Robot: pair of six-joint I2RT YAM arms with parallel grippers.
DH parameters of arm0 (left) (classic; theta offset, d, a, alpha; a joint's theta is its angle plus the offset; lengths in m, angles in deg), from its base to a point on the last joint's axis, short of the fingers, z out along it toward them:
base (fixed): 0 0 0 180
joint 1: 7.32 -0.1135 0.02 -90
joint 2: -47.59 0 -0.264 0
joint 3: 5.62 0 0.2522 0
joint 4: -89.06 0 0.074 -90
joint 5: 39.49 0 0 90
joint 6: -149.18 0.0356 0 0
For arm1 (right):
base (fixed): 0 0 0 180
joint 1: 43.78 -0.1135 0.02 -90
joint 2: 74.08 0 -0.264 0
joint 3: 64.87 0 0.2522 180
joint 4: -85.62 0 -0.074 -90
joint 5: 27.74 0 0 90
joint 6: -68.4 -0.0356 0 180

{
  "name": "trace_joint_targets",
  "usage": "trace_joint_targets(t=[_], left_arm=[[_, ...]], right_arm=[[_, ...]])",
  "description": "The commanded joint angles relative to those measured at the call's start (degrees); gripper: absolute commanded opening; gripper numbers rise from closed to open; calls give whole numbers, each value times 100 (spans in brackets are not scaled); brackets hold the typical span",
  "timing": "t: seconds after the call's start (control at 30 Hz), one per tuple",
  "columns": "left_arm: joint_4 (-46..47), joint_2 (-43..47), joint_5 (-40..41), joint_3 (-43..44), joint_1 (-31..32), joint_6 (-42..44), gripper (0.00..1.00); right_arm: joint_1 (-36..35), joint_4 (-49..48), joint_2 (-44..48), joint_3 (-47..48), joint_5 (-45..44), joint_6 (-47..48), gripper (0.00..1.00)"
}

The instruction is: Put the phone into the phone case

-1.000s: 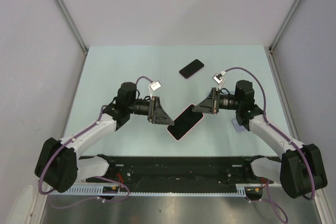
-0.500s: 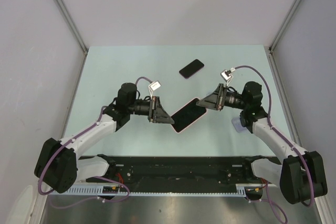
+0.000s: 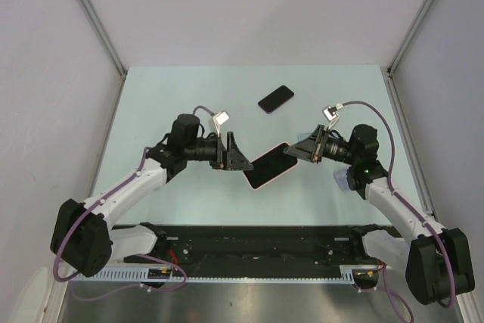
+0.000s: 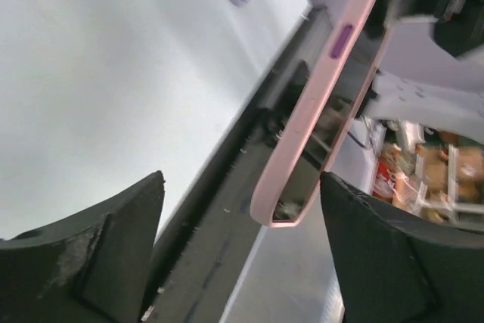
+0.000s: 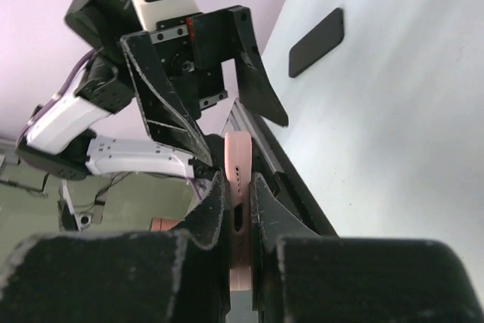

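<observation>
I see a soft pink phone case with a purple button, a flat black phone, and a pale green table.

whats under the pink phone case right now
Nothing visible: the pink phone case is held up off the table, clamped by the right gripper. The patch directly beneath it is covered from above. One phone is in the case; another lies apart.
</observation>
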Motion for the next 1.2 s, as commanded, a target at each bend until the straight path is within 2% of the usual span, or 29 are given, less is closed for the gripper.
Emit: trace_joint_targets(t=[0.0,0.17,0.23,0.47,0.57,0.73,0.83,1.03,1.07,1.17], left_arm=[[-933,197,1485,472,-196,496,91],[-1706,496,2786,657,-477,628,100],[-1899,628,3268,649,-556,628,100],[-2287,1120,3947,622,-724,804,100],[-2410,1147,4053,561,-759,839,100],[-2393,1103,3905,315,-820,769,99],[-2375,1050,3755,314,-829,760,98],[-2218,998,3474,218,-838,655,96],[-2182,971,3404,192,-838,629,95],[-2068,849,3237,95,-847,532,94]], right_arm=[[-68,356,139,48,-793,77,0],[-331,744,-159,48,-2161,218,0],[-437,595,-395,22,-2585,148,0],[-683,-573,-1476,-57,-4578,-634,0],[-850,-1013,-1828,-57,-5439,-758,0],[-1157,-1075,-1979,-223,-7091,-872,0],[-1359,-1154,-1961,-426,-7595,-1126,0],[-1808,-548,-1865,-654,-7887,-1548,11],[-1904,-513,-1856,-820,-7878,-1627,17],[-2063,-609,-1716,-1120,-7773,-1804,24]])
